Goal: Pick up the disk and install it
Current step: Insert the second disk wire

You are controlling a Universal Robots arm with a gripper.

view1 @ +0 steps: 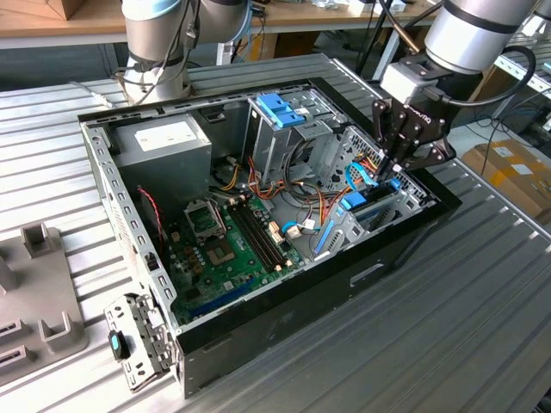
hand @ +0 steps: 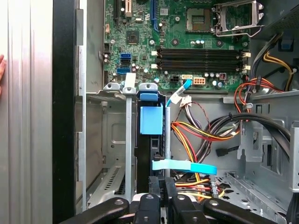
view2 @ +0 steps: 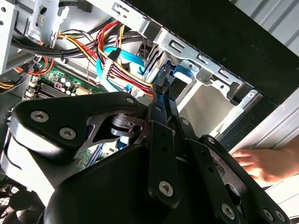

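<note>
The disk (view1: 379, 209) stands on edge inside the drive cage at the exterior view's right end of the open computer case (view1: 284, 318). Its light blue rail and tab (hand: 152, 120) show in the first wrist view, with the dark body below them. My gripper (view1: 398, 172) hangs directly over the disk's upper end. The fingers (hand: 155, 186) are drawn close together at that end, with the disk's edge clamped between them. In the second wrist view the gripper (view2: 161, 91) points into the cage beside bundled cables.
A person's hand (view2: 261, 163) rests on the table just outside the case wall. The case also holds a motherboard (view1: 232, 241), a grey power supply (view1: 164, 138), a raised blue bracket (view1: 280, 107) and loose cables (hand: 205, 130). Grey fixtures (view1: 43, 284) sit at the exterior view's left.
</note>
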